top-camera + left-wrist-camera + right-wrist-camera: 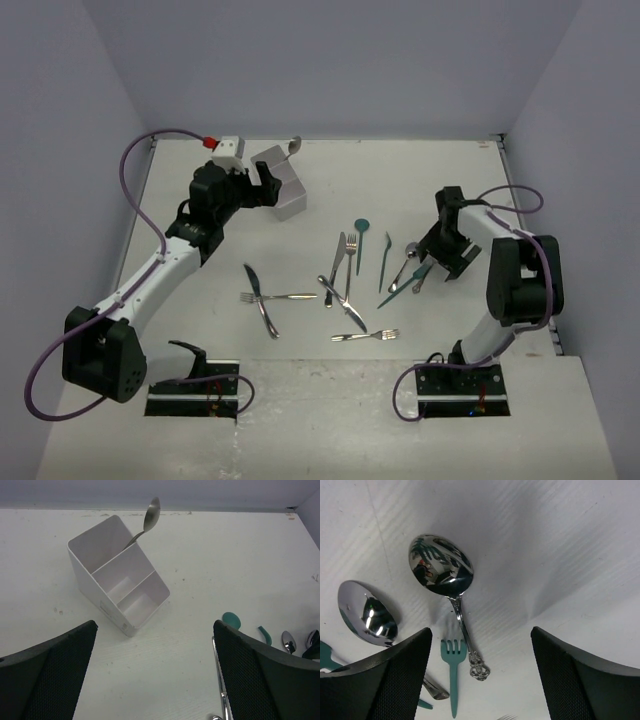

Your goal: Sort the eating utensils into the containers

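Carefully, the empty, wide-apart right gripper [480, 677] should pinch the spoon [441, 566] by its handle at frame centre, missing the fork [453, 670]; the left gripper [155, 680] hangs released near the organiser [120, 580], upper left.

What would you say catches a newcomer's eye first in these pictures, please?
Most striking is the scatter of eating utensils, silver and teal, across the middle of the table. At the far left stands the white organiser with a single spoon leaning in its end compartment. The right tool hangs open above an ornate silver spoon beside a teal fork.
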Action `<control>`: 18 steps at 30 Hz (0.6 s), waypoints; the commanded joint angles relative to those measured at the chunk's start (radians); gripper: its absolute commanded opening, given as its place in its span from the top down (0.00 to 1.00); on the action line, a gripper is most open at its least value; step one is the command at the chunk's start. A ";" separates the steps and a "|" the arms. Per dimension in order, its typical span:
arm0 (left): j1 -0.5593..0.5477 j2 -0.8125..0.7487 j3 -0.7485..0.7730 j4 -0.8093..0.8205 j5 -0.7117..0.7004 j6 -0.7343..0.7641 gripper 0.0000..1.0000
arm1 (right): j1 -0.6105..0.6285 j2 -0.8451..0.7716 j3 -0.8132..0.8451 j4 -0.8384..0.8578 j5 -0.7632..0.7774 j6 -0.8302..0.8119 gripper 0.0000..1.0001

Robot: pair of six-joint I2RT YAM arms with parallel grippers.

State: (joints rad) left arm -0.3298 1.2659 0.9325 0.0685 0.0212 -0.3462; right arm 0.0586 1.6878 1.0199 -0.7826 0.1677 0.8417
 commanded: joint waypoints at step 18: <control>-0.003 0.082 0.083 0.051 -0.093 0.138 0.00 | -0.017 0.131 0.089 -0.147 0.107 0.040 0.87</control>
State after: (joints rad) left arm -0.3298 1.3544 0.9573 0.0849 -0.0441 -0.2497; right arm 0.0460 1.8084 1.1252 -0.9077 0.2321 0.8711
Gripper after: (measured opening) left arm 0.999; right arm 0.176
